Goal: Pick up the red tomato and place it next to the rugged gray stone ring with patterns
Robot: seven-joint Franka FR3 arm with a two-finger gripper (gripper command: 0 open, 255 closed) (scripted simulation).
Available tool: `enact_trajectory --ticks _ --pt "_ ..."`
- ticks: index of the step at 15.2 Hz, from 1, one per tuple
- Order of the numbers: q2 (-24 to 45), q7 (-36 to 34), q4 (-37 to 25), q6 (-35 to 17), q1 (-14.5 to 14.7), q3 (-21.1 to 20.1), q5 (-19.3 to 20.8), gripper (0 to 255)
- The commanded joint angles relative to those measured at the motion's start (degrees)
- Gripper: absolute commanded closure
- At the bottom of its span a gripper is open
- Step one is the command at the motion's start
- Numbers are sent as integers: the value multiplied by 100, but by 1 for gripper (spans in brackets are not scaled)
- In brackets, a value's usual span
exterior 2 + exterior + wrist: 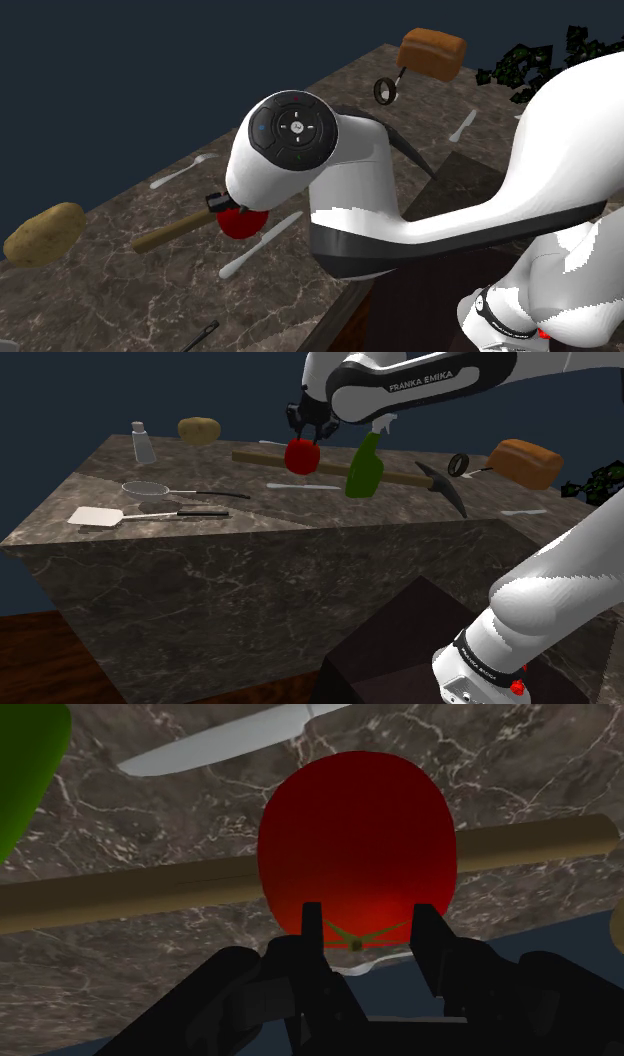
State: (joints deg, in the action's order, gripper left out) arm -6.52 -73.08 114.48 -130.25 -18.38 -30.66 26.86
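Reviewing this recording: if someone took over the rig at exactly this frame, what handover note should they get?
Gripper: shut on the round red tomato, fingers clasping it at the stem end.
Tomato: held off the dark marbled counter, above a long wooden handle.
Dark grey ring: on the counter beside the brown loaf, well toward the shoulder view's right of the tomato.
Done: grasp and lift.
Left: carry the tomato past the green spray bottle, set it down next to the ring, release.
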Motion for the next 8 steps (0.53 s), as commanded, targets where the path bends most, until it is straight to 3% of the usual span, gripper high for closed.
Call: enact_trajectory --ticks 1,8 --pt "-29 92 -118 125 7 9 -71 255" --pt "-71 363 -589 586 29 23 -254 255"
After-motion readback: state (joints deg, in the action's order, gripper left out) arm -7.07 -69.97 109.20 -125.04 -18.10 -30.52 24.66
